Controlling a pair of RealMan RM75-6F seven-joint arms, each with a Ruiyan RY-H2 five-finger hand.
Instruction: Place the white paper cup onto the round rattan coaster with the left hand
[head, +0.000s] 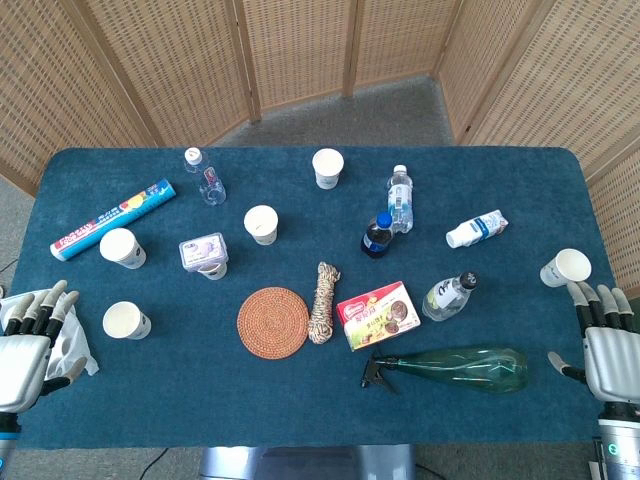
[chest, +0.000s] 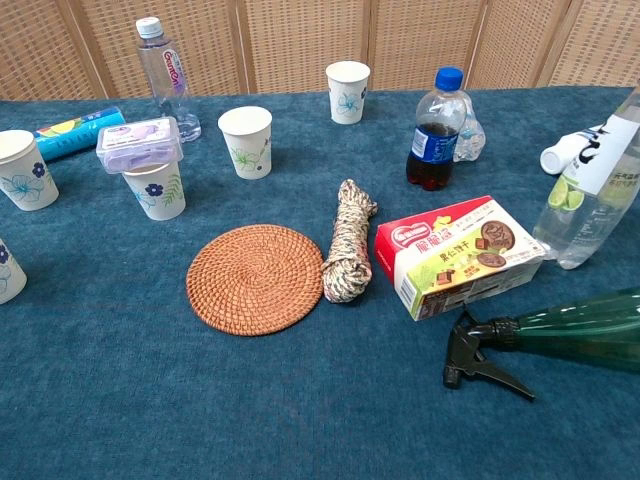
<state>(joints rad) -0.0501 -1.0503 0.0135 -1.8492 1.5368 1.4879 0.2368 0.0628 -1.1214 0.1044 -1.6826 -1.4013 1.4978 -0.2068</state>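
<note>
Though small, Chinese lettering on red box (chest: 460, 255), near rattan coaster (chest: 255, 278).

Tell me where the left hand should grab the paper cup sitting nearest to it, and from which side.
Probably around the side wall of the white paper cup, about mid-height. It stands upright with its mouth open, so wrapping the wall keeps it level. The left hand lies open just left of it, so come from that side; nothing stands between them.

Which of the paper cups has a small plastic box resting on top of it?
The cup just left of the rattan coaster; it alone carries the purple box.
</note>
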